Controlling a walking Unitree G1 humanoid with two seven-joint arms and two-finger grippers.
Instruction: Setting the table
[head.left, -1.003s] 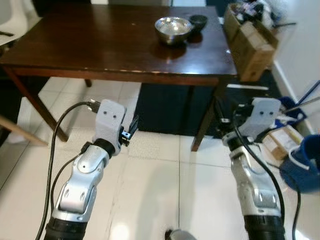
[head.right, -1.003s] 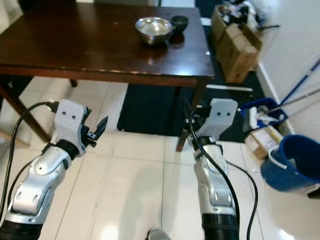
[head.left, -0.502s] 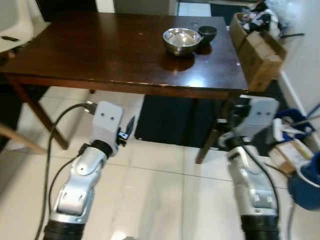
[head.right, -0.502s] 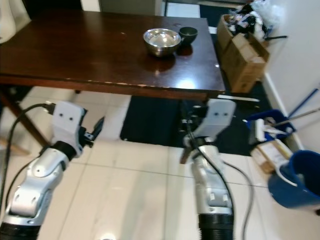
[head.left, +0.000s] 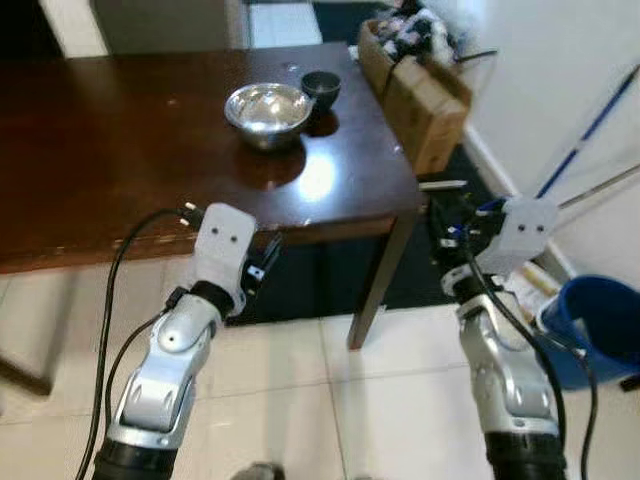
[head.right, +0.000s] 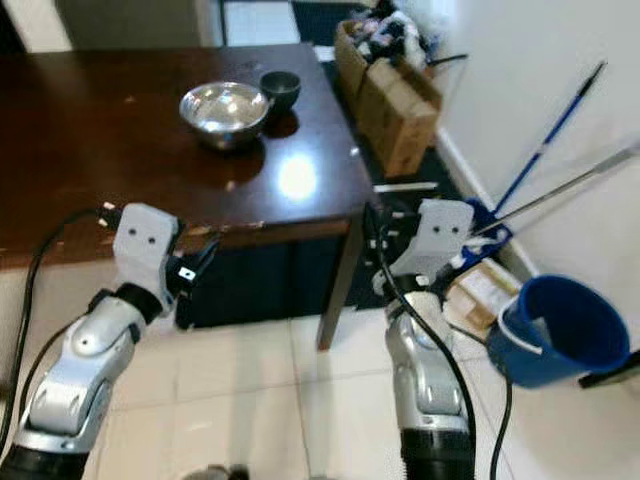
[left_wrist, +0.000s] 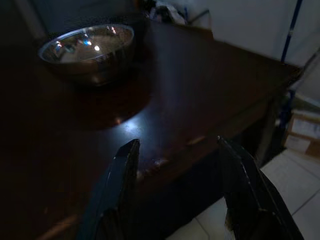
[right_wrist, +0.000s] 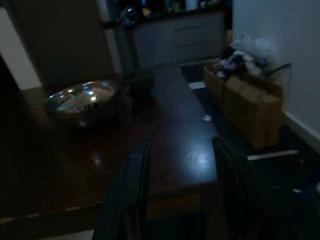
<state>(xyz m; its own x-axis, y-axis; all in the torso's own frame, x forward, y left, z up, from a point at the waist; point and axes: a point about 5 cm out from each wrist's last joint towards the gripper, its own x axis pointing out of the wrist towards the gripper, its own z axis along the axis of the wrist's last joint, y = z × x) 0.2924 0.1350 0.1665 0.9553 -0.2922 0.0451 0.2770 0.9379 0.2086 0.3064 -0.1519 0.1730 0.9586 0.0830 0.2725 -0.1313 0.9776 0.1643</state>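
Bare table (head.left: 120, 170) before steel bowl (head.left: 267, 105), dark cup (head.left: 321, 86)

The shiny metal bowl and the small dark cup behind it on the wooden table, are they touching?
Cannot tell. In the right eye view the shiny metal bowl and small dark cup sit edge to edge, with no plain gap or contact visible.

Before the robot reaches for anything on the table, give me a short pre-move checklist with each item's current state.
1. Left gripper open and empty: ok.
2. Right gripper open and empty: ok.
3. Steel bowl upright on the wooden table: ok.
4. Small dark cup upright beside the steel bowl: ok.
5. Grippers over the tabletop: not ok, both are short of the near edge.
6. Bowl contents: none.
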